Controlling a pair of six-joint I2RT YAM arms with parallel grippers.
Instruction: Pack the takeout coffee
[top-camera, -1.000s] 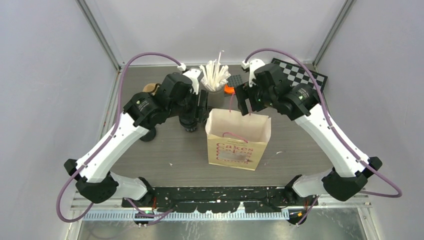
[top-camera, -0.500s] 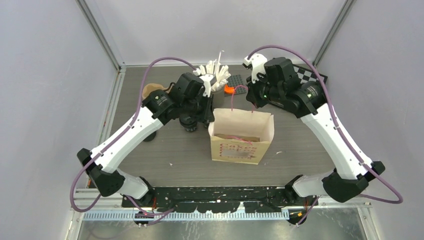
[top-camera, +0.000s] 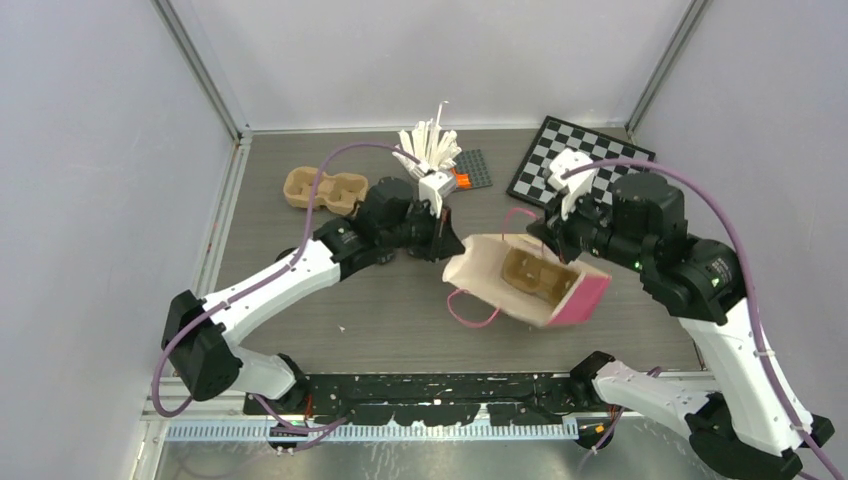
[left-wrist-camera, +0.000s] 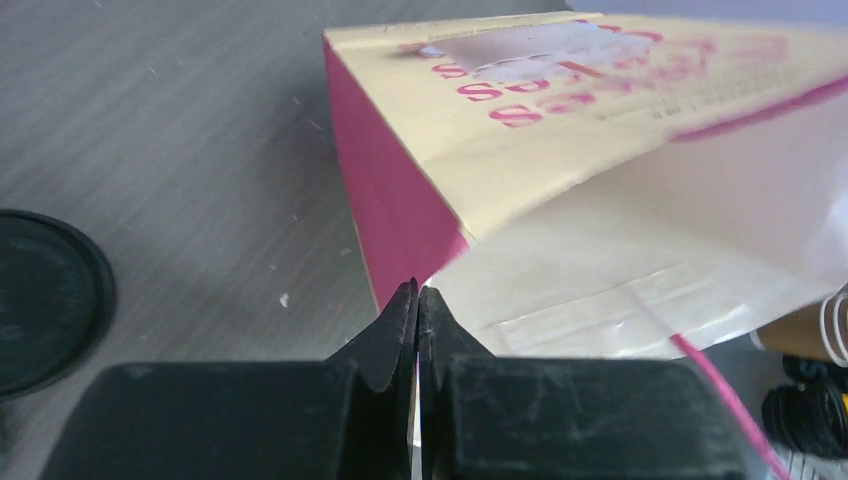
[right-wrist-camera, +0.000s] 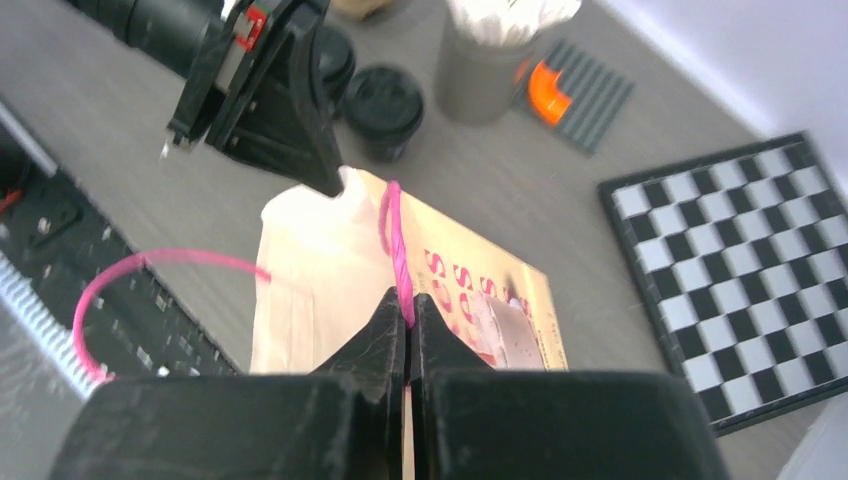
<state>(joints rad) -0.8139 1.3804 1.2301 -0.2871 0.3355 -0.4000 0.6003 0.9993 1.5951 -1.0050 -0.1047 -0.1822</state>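
**Lids half seen, print smeared**
Left of the left jaws, a black lid (left-wrist-camera: 40, 300), probably a coffee cup's, is cut by the frame edge. Above them the paper bag (left-wrist-camera: 560, 130) runs off to the right, its pink lettering blurred. Beyond the right jaws, one coffee cup (right-wrist-camera: 342, 58) sits partly behind the left gripper (right-wrist-camera: 338, 182), and the stick cup (right-wrist-camera: 490, 70) is cropped at the top.

The paper bag (top-camera: 575, 300) lies tipped between the pincers, with its rim at the left pincer (left-wrist-camera: 418, 300) and its handle (right-wrist-camera: 397, 240) in the right pincer (right-wrist-camera: 407, 320). A pulp cup tray (top-camera: 527, 275) lies inside. Two takeout coffees (right-wrist-camera: 385, 100) stand just beside the left pincer, with the cup of sticks (top-camera: 430, 150) behind it. The chessboard (top-camera: 580, 165) lies behind the right pincer.
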